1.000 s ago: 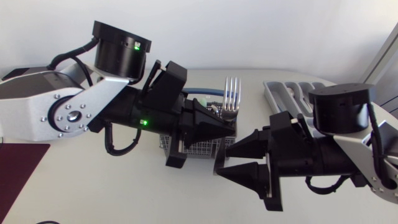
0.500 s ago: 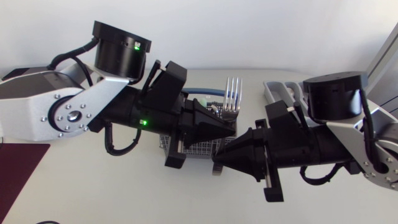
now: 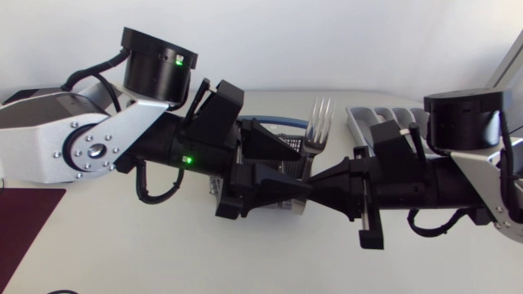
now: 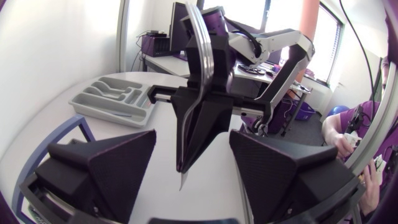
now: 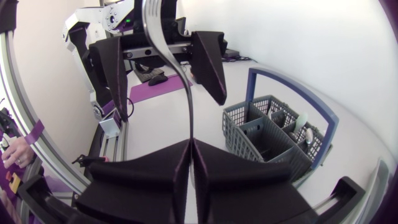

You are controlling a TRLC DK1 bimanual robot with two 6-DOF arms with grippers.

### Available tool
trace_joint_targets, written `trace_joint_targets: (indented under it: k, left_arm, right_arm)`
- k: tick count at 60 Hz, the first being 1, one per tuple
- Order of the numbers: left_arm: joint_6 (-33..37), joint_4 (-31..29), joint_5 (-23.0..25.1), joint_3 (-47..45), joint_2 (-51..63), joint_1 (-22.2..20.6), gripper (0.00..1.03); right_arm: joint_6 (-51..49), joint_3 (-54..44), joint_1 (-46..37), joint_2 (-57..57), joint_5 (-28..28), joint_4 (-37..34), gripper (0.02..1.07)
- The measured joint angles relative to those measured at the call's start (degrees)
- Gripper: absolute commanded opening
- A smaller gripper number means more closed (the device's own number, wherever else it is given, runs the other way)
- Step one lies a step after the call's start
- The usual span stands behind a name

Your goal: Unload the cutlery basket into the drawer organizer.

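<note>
Your right gripper pinches the fork by its handle; your left gripper gapes wide around it. Seemingly the transfer step: next, carry it to the drawer organizer at two o'clock.

Your left arm: silver-grey link, ring of small screws, black drum joint, two green lights, looped black cables. Your right arm: same grey shell, black drum. Your left tool and right tool: matte black wedges.
</note>
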Motion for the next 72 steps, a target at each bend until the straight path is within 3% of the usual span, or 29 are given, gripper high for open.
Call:
trace_joint_targets:
  k: [12, 31, 41, 72]
  left_arm:
    - [0.0, -2.0, -4.8, 0.0, 0.0, 1.9, 0.97]
    - [0.0, -3.9, -17.8, 0.0, 0.8, 3.5, 0.96]
    - [0.0, -4.3, -23.4, 0.0, 0.7, 3.7, 0.96]
    - [0.0, -4.8, -27.7, -0.2, -2.0, 6.8, 0.96]
  right_arm:
    - [0.2, -0.2, -5.2, -1.8, 4.3, -0.4, 0.09]
    - [0.2, 0.1, -13.1, 1.2, 27.8, 2.9, 0.09]
    - [0.2, 4.3, -17.7, 9.2, 36.7, 4.7, 0.09]
    - [1.1, 28.2, -30.0, 38.1, 53.4, 7.5, 0.09]
